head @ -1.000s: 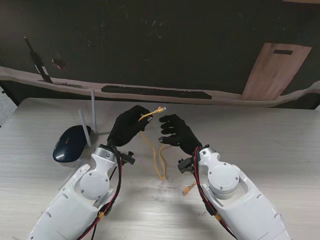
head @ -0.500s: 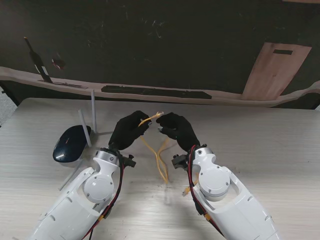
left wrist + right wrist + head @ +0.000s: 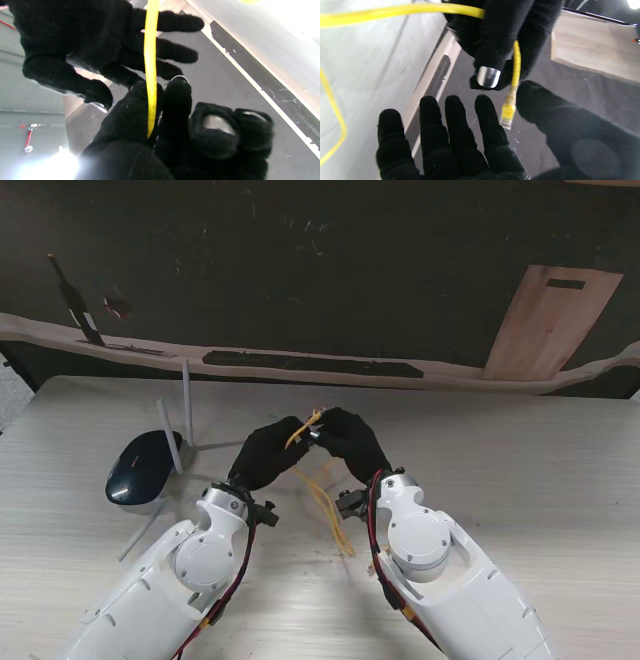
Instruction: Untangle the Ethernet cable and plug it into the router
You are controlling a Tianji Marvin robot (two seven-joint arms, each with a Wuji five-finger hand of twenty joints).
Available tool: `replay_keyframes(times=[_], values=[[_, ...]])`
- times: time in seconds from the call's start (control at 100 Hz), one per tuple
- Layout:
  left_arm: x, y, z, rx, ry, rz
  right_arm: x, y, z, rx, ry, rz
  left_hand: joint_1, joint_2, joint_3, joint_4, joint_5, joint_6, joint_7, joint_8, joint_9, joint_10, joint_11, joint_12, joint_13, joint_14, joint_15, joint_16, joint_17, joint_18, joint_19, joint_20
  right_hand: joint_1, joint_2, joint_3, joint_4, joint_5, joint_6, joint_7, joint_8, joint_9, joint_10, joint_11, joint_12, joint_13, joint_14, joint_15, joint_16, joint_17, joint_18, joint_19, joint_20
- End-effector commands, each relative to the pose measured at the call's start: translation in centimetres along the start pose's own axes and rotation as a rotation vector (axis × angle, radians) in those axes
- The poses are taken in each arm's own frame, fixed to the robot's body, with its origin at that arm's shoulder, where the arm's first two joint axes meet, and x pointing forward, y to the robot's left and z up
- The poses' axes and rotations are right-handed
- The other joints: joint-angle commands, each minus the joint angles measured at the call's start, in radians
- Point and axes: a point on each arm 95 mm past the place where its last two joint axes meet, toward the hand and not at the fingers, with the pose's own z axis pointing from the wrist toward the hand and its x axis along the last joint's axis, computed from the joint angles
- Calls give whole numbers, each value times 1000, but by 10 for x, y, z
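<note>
The left hand (image 3: 272, 452) pinches the cable (image 3: 322, 500) near its plug (image 3: 507, 116), raised mid-desk; the right hand (image 3: 350, 438) is spread beside the plug, gripping nothing. Slack trails near (possibly untangled). Plugging into the router (image 3: 144, 465), far left, remains.

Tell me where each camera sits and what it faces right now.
Stand view: above the shoulders, facing down at table, router, both arms.
Left wrist: along left hand fingers pinching yellow Ethernet cable, right hand beyond.
Right wrist: along open right hand toward the cable's plug.
All three share the cable.
</note>
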Motion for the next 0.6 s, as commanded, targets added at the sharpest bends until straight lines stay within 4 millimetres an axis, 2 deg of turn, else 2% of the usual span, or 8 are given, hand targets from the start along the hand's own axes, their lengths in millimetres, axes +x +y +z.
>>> replay_keyframes(times=[0.0,0.14,0.31,0.38,0.4,0.42,0.51,0.59], values=[[3,4,0,2,-14,-4,0,-9,-5,57,-24,12,-1,2,22,-4,0,-1,-1,-9,7,-23,-2,1,27,68,-10,-15,-21,-23,49,51,1,-96,-13,1,-157,-7,56,17,-77,9,23,12,-25,7,-10,1,-2,2,14,1],[5,5,3,57,-32,-6,-5,-22,-10,142,-64,57,6,13,23,-10,-23,11,1,-2,0,-28,5,4,27,69,-12,-15,-25,-18,45,54,-9,-259,-21,-24,-380,-43,160,36,-209,-17,37,12,-37,12,-42,-15,-16,-6,-9,-18],[7,6,5,95,-48,-30,-7,-35,-13,195,-107,124,16,21,17,-12,-40,24,7,6,-5,-27,9,5,27,73,-16,-16,-25,-17,45,55,28,-360,25,-33,-418,-27,134,-6,-249,-3,63,14,60,43,-2,-1,72,55,42,-29],[8,7,6,111,-57,-33,-7,-38,-14,212,-127,135,21,23,9,-11,-45,25,10,7,-6,-27,9,4,27,79,-30,-22,-27,-16,42,56,79,-358,25,-23,-417,-3,112,-32,-238,19,81,17,220,39,128,48,227,162,296,1],[8,7,6,116,-60,-33,-7,-38,-14,216,-133,137,24,23,8,-10,-45,28,10,7,-7,-27,8,3,26,81,-33,-23,-29,-15,40,56,92,-356,25,-20,-417,3,116,-37,-230,23,87,19,264,40,176,57,268,177,408,-55],[8,8,6,121,-63,-33,-7,-39,-15,219,-138,136,25,23,6,-9,-46,30,10,6,-7,-26,7,2,26,82,-36,-24,-30,-15,38,56,106,-350,25,-17,-417,11,121,-37,-216,30,94,21,316,38,241,80,318,182,512,-47],[7,7,6,141,-76,-37,-6,-39,-16,234,-158,112,30,21,2,-5,-48,34,6,3,-10,-19,1,-3,25,90,-52,-29,-41,-9,25,55,154,-318,30,-3,-399,53,195,1,-113,61,128,39,496,20,519,138,502,127,928,-34],[6,7,6,154,-85,-34,-6,-37,-17,254,-169,81,32,17,2,-3,-50,36,1,1,-13,-15,-6,-9,25,99,-79,-39,-56,-4,9,55,185,-266,47,12,-240,83,187,19,31,89,151,50,629,-11,729,169,678,65,1161,21]])
